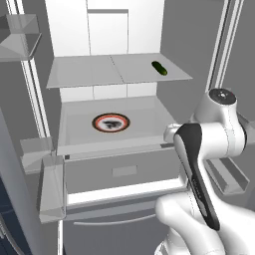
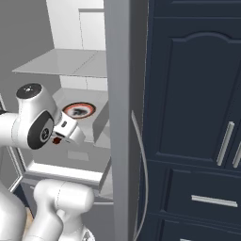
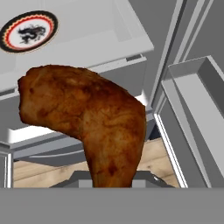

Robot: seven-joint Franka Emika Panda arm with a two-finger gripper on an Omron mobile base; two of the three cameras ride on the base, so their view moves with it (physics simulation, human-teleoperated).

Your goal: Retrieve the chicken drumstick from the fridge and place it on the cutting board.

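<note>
Right up against the hand camera, filling the middle of the frame, is the chicken drumstick (image 3: 87,122), narrow end pointing down to where the fingertips are. The tips themselves show on either side of the narrow end, and the hand (image 2: 57,140) looks pinched tight on it. In the right base view you can just make out a little reddish speck under the wrist at centre left, out in front of the fridge (image 1: 107,30) shelf rather than on it.

The round red-rimmed plate (image 1: 111,122) sits bare on the lower shelf, centre of the left base view, and a small dark green vegetable (image 1: 159,67) lies on the shelf above, upper right. So my read is the pickup is done and what's left is carrying it over to the cutting board, which I can't spot anywhere.

What could go wrong from here, in my opinion:
- The grip seems to be on the thin end with the fat end hanging out, so a quick swing could make it pivot or slide out.
- The door bin (image 3: 192,113) at the right of the hand view is close, and the open door's edge is close too. Turning before backing out could knock the meat loose.
- If it drops, it probably lands on the wood floor (image 3: 153,162) showing below.
</note>
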